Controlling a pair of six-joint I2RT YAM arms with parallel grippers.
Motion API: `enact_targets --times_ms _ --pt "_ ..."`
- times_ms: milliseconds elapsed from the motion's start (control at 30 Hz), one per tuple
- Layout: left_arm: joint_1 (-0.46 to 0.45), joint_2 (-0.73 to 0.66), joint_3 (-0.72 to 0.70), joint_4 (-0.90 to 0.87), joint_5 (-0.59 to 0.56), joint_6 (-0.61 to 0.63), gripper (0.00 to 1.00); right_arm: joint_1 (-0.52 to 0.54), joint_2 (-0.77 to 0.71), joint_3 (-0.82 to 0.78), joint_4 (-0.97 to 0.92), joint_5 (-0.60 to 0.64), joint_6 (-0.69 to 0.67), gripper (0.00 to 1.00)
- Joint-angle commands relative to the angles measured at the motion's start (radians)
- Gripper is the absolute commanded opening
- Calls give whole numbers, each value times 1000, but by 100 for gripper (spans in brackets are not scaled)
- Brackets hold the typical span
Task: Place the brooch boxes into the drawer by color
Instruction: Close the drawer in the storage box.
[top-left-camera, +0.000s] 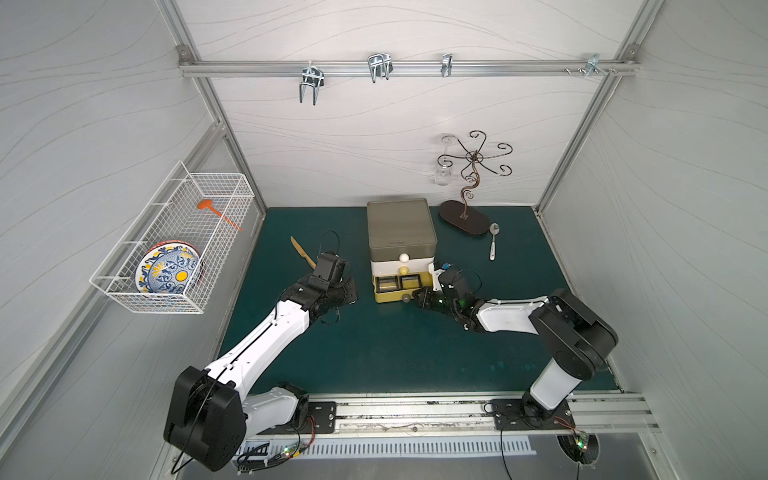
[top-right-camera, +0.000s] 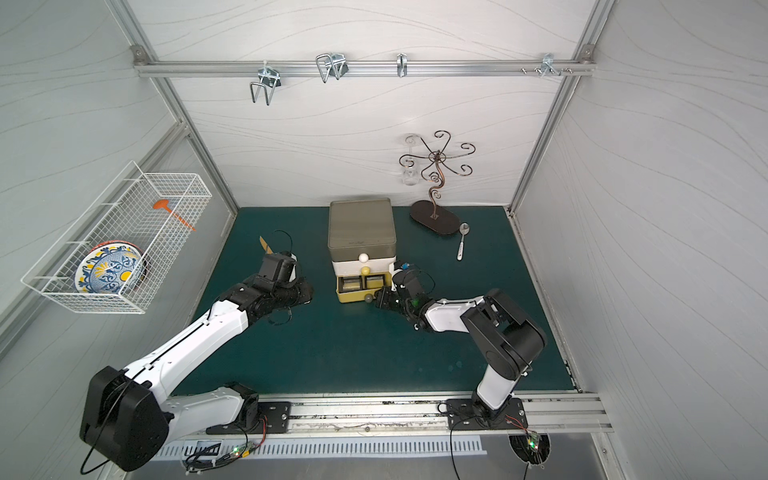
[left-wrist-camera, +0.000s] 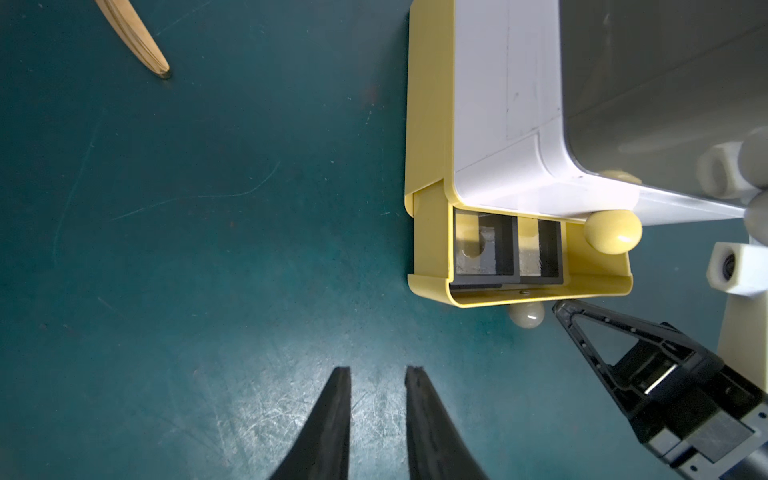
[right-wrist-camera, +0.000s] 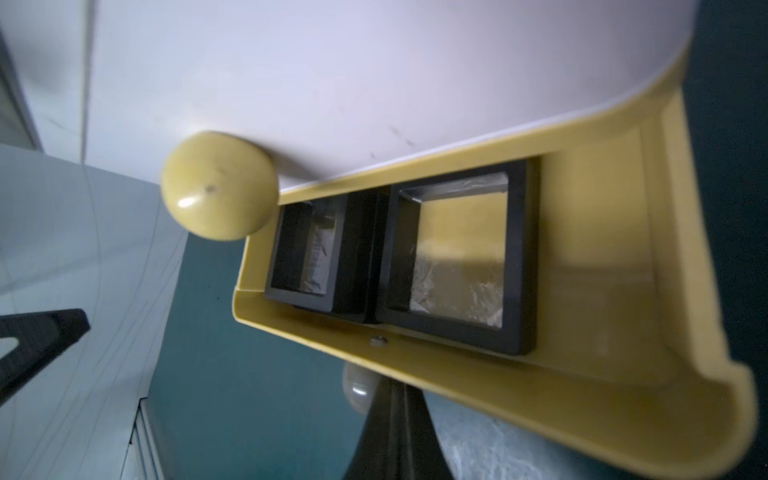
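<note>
Two black-framed brooch boxes (right-wrist-camera: 457, 257) (right-wrist-camera: 316, 253) are seen lying side by side in the pulled-out yellow bottom tier (top-left-camera: 395, 296) of the drawer (top-left-camera: 402, 232), which stands at the centre of both top views. The box nearer the yellow knob (right-wrist-camera: 218, 185) appears to sit slightly higher or tilted, though this cannot be told for certain. No other boxes are seen on the counter (top-left-camera: 374, 353), so the sorting is judged nearly done, with closing the tier left.

The right gripper (left-wrist-camera: 561, 309) is fully closed with nothing between its fingers. Its tip is placed just beside the pale knob (left-wrist-camera: 527, 315) on the tier's front, at the lower right of the left wrist view. The left gripper (left-wrist-camera: 378, 370) is parted by a narrow gap and holds nothing, poised above bare counter left of the drawer.

If the tier is pushed in from here, the closed tip could slide off the round knob. An off-centre push could skew the tier in its slot, or the light chest could be shoved back across the counter. A raised box edge could be caught under the white middle tier (left-wrist-camera: 498, 104) and jam. A wooden knife (top-left-camera: 302, 252) and a spoon (top-left-camera: 493, 241) lie well apart.
</note>
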Motion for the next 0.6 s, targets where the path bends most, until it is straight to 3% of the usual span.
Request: enact_targets --times_ms 0,200,333,567 --pt "7 -16 8 -3 -13 7 28 -23 -36 -37 87 -35 33 0" --pt "7 4 15 6 -8 9 28 -158 -112 -212 245 -216 122 0" --pt "8 13 14 14 -11 10 28 -250 -121 -241 223 -318 107 0" --pt "8 27 16 18 -22 12 28 -256 -45 -195 222 -324 83 0"
